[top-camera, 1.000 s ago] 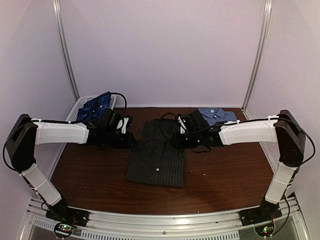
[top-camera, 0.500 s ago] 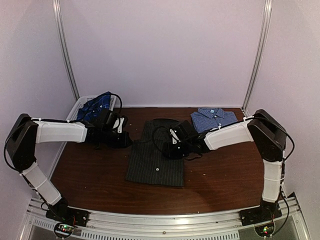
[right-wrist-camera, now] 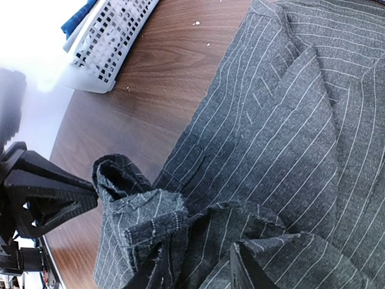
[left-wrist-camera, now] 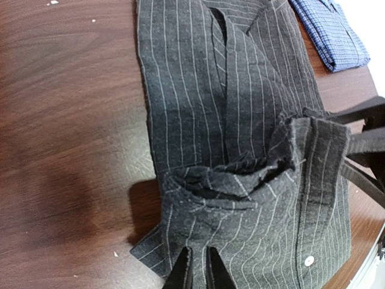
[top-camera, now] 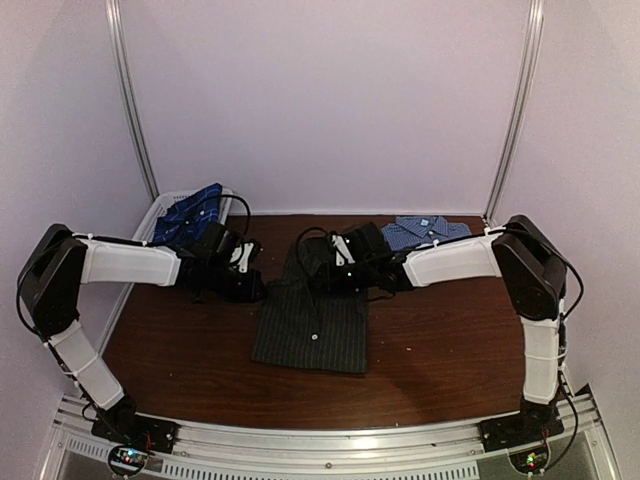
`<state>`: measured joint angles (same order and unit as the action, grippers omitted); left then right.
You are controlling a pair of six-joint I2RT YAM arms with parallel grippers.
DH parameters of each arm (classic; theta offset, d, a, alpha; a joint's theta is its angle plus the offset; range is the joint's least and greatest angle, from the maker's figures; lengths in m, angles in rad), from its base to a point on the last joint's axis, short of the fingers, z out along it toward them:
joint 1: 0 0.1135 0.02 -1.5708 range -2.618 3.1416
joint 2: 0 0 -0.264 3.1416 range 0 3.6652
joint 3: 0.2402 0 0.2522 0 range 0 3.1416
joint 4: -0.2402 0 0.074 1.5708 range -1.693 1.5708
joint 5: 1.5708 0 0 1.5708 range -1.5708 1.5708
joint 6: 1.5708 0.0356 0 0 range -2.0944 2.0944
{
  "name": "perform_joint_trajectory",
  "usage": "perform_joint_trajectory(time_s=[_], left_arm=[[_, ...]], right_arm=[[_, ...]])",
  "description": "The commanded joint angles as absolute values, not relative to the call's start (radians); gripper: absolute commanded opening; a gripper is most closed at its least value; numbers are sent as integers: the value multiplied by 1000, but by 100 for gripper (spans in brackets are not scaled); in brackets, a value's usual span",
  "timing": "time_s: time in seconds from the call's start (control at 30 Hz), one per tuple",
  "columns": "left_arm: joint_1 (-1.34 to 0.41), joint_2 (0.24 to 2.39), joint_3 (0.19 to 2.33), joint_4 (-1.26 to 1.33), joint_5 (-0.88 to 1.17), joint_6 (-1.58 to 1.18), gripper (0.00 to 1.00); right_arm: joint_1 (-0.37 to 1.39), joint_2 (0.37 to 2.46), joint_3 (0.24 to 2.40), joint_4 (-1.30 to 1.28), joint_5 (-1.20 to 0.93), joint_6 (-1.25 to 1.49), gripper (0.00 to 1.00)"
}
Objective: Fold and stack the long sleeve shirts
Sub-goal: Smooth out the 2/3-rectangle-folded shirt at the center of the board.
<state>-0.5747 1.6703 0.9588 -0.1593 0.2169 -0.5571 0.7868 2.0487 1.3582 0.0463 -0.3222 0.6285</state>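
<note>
Worktop (top-camera: 430, 350): dark brown wood grain, carrying every item below. 2 arms, left arm (top-camera: 125, 265) and right arm (top-camera: 450, 262): white-shelled, based at the near edge, both extended inward toward the middle. Charcoal pinstripe shirt (top-camera: 310, 325): 1 of 3 shirts, at the middle of the worktop, collar toward the far edge, folded into a long panel with the button front up. 1 white button shows near the hem, and a bunch of cloth stands up off the flat part about mid-length. Basket (top-camera: 150, 215): white plastic mesh, far left corner. Navy plaid shirt (top-camera: 190, 212): heaped in the basket, rising above its rim. Blue-and-white check shirt (top-camera: 430, 230): folded flat, collar up, far right corner, apart from the pinstripe shirt. Right gripper (right-wrist-camera: 201, 256): over the pinstripe shirt, fingers apart with the raised bunch between them; whether they clamp it cannot be told. Left gripper (left-wrist-camera: 197, 256): low at the pinstripe shirt's left edge, fingers drawn together to a narrow slit; whether cloth is pinched cannot be told.
</note>
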Motion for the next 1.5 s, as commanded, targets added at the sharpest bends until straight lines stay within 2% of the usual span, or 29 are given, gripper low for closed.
perform_joint_trajectory(time_s=[0.0, 0.47, 0.63, 0.8, 0.93, 1.13, 1.47], left_arm=[[-568, 1687, 989, -125, 273, -532, 11], [-601, 1855, 1103, -103, 342, -545, 11], [-601, 1946, 1160, -86, 334, -551, 11], [-601, 1976, 1180, -82, 310, -575, 12], [-601, 1958, 1175, -64, 317, -584, 15], [-604, 1963, 1199, -59, 326, -585, 17], [-604, 1970, 1219, -87, 325, -569, 19]], right_arm=[[763, 2089, 1367, 103, -360, 654, 36], [696, 2115, 1369, 189, -438, 699, 50], [696, 2028, 1366, 108, -344, 662, 58], [698, 1921, 1288, 47, -250, 639, 59], [713, 1869, 1192, 52, -226, 639, 55], [725, 1902, 1131, 67, -258, 641, 34], [652, 1952, 1058, 46, -232, 636, 30]])
